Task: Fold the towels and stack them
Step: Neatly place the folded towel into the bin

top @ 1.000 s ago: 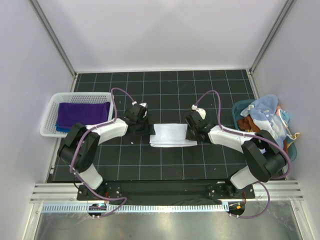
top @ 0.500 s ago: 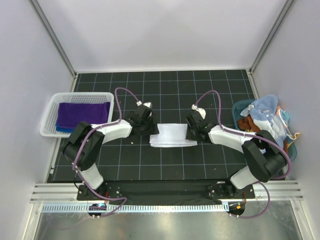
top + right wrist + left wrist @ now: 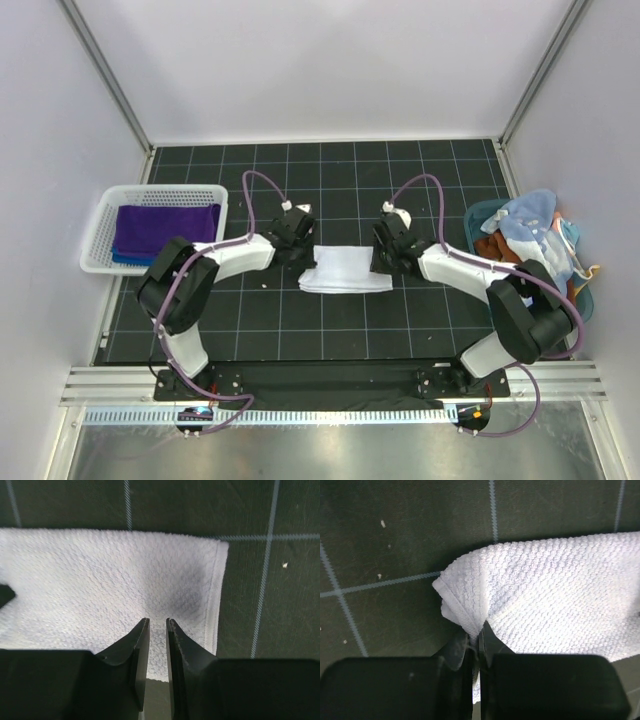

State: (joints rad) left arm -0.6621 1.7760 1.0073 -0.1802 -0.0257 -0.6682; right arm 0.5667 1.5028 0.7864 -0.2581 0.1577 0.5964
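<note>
The white terry towel lies as a flat, layered rectangle in the middle of the black gridded table mat, between the two arms. The deep purple towel sits folded in the white perforated plastic basket at the left, with a strip of the royal blue towel showing under it.

The left gripper is pinched tight on the white towel's left end, and the cloth puckers into a ridge where it enters the jaws. The right gripper hangs over the towel's right end with its jaws only a slit apart. No cloth is seen gathered between them there, and the towel lies smooth under the tips.

The step in hand looks like taking the white towel by its left end alone, to pull it left toward the basket. To do it well, the left pinch should hold every layer of that end. The wrist view shows a hem and a lower layer peeking out beside the jaws, so a loose ply could drop and undo the fold. The right gripper needs no hold and should rise clear of the towel. The left gripper alone should then draw the towel to the left, with the cloth lightly taut, so that the folded shape stays square.
</note>
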